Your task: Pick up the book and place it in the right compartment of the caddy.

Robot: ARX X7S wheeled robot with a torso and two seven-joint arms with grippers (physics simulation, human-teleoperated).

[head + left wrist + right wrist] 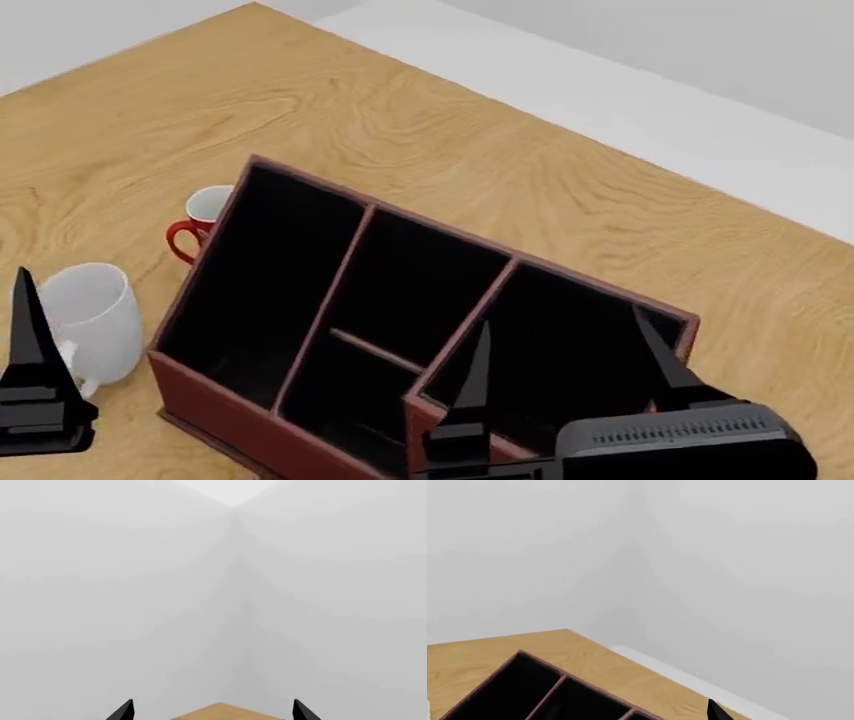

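Note:
The reddish-brown caddy (214,400) with black-lined compartments stands on the wooden table (400,110). Its right compartment (561,320) looks black inside, and I cannot make out anything in it. The book shows in no view. My right gripper (567,368) hovers over that right compartment, its two black fingers spread wide, open, with nothing visible between them. In the right wrist view only one fingertip (715,711) shows, beside the caddy (527,690). My left gripper (213,711) is open and points at the bare wall; one of its fingers (27,330) stands at the head view's left edge.
A white mug (87,315) stands upright left of the caddy, close to my left gripper. A red mug (200,220) stands against the caddy's left wall. The table's far edge (561,130) runs diagonally, with white floor and walls beyond.

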